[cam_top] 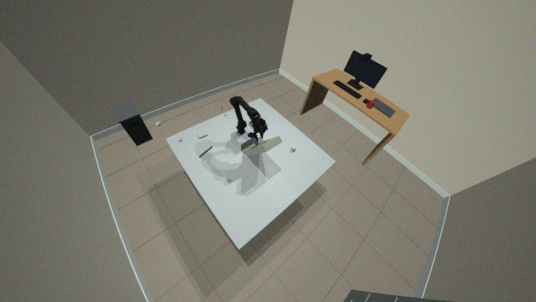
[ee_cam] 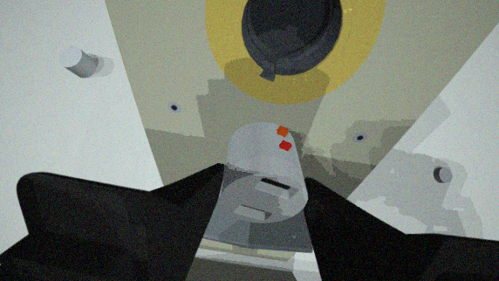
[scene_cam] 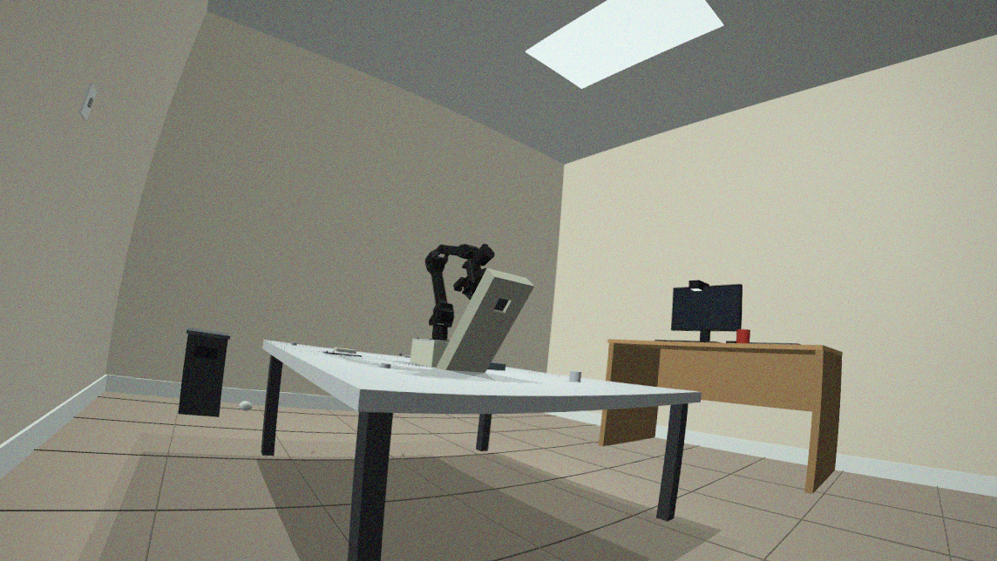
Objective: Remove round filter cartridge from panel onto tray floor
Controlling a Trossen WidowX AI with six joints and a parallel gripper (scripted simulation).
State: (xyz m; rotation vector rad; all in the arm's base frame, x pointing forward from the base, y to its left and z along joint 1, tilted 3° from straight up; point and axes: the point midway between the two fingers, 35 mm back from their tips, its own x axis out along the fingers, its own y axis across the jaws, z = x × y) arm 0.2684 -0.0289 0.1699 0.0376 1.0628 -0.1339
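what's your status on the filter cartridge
End effector shut on the cartridge, fingers on both sides. Cartridge out of its socket, below the panel opening. Nothing blocking in view.

Slender, jointed arm [cam_top: 244, 114], matte black throughout, with rounded housings at the joints. Fingers: two broad, matte black wedges with smooth faces. Cables, screws or markings, if any, are too small to discern.
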